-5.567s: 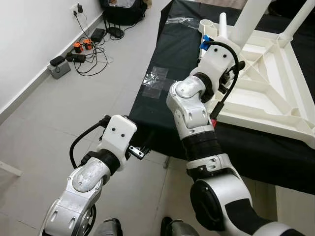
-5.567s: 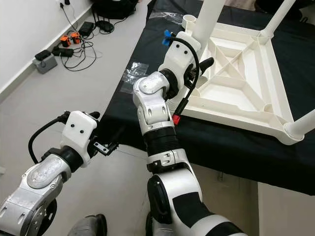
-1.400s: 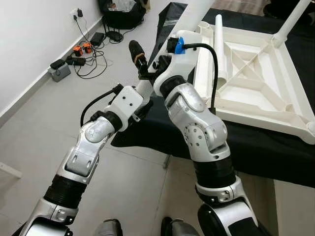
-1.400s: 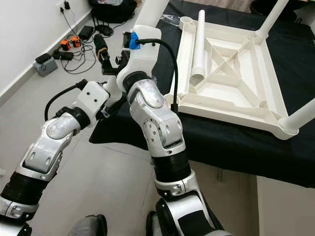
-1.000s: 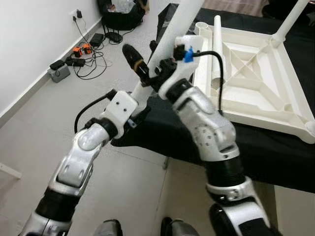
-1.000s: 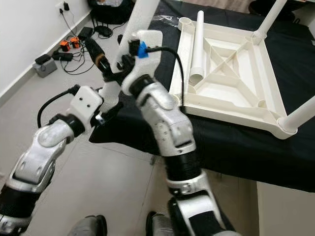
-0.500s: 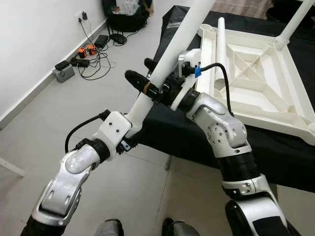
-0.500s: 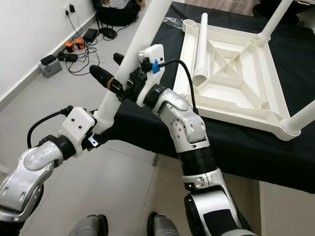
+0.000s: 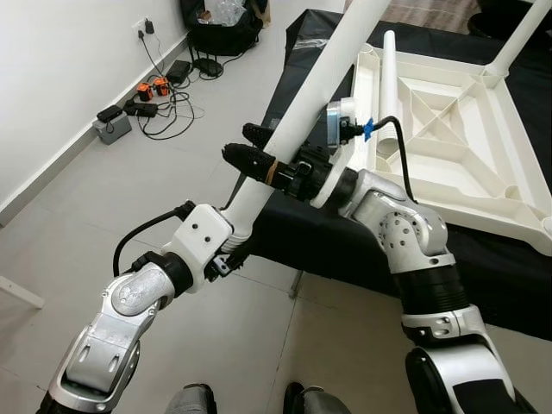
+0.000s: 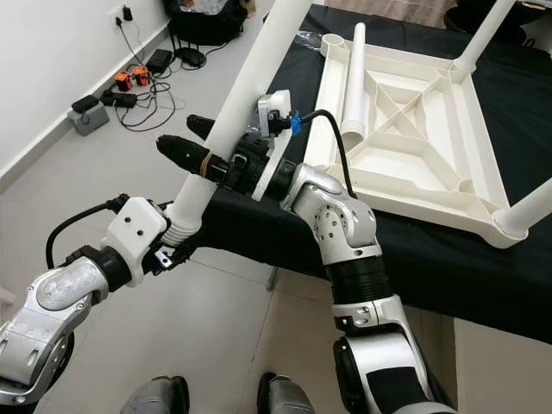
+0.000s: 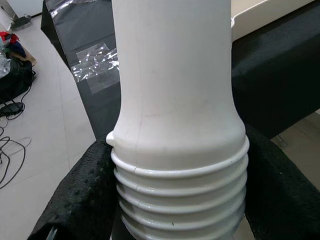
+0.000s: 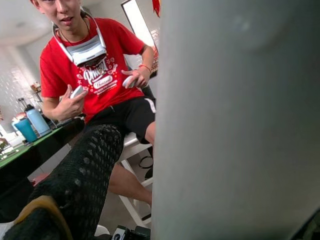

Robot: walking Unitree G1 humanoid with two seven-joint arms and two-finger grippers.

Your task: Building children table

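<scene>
While the white table leg (image 9: 302, 99) hung slantwise in the air beside the black-draped worktop (image 9: 483, 259), both tools gripped it: the left tool (image 11: 175, 200) was clamped on its threaded lower end, and the right tool (image 9: 259, 153) was closed round the shaft higher up. The upturned tabletop (image 9: 448, 129) lay on the worktop, with an empty corner socket (image 10: 332, 40) at its far-left corner. Done well, the threaded end should probably be swung over that socket, held square, then turned in gently.
</scene>
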